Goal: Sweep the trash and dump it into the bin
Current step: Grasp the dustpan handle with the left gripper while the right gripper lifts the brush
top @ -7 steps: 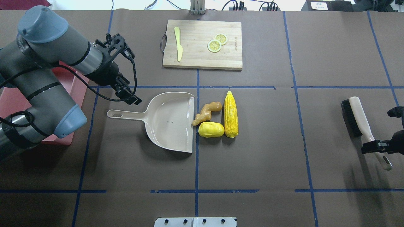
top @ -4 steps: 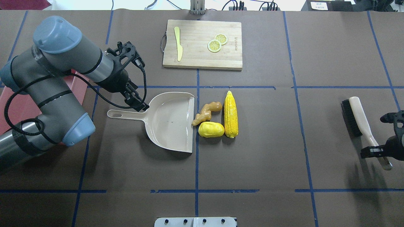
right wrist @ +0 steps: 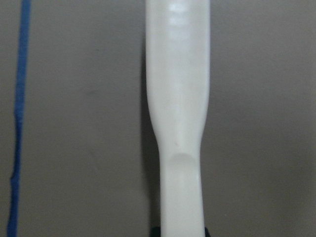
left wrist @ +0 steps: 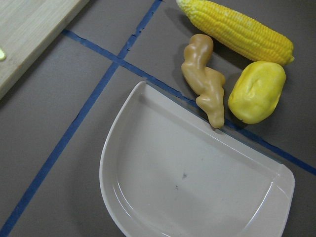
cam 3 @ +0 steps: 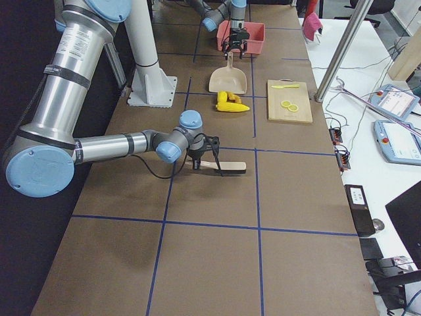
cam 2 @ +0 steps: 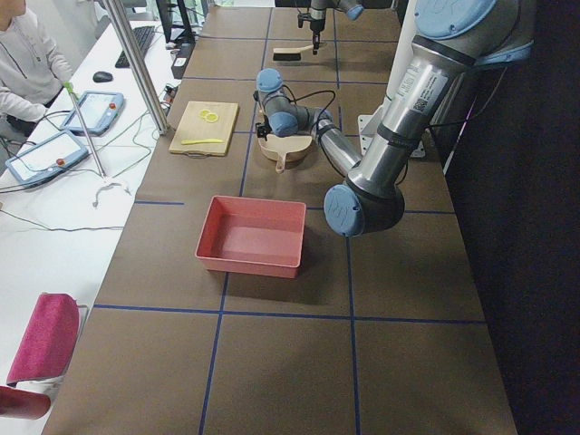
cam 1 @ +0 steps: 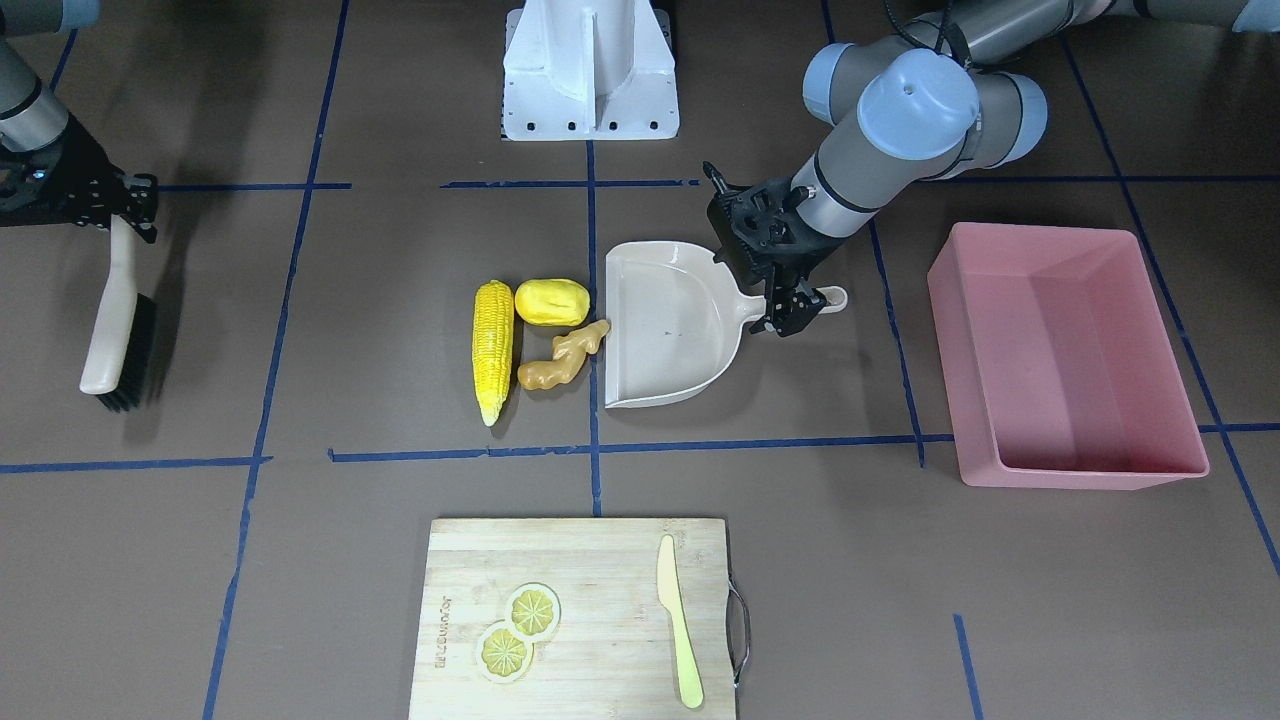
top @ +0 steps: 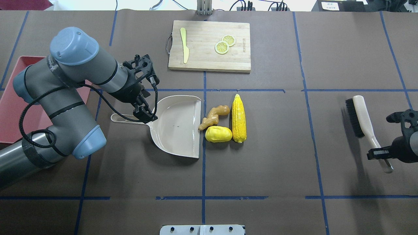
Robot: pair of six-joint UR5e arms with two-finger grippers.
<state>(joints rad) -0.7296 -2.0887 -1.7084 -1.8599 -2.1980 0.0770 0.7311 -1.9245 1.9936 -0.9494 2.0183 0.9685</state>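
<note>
The trash lies together at mid-table: a corn cob (top: 238, 118), a yellow potato lump (top: 218, 134) and a tan ginger root (top: 214, 117), right at the open lip of the beige dustpan (top: 176, 125). My left gripper (top: 145, 114) is open and sits over the dustpan's handle (cam 1: 828, 297), close to the pan. My right gripper (top: 378, 153) is shut on the handle of the brush (top: 359, 116) at the table's right. The pink bin (top: 16, 107) stands at the far left, partly hidden by my left arm. It shows empty in the front-facing view (cam 1: 1070, 360).
A wooden cutting board (top: 209, 45) with a pale yellow knife (top: 184, 49) and two lemon slices (top: 224, 44) lies beyond the dustpan. Blue tape lines cross the brown table cover. The robot's white base (cam 1: 590, 70) is at the near edge.
My left arm has moved slightly right and down, with its gripper still above the dustpan handle. My right gripper has shifted the brush slightly left and away. The trash has not moved.
</note>
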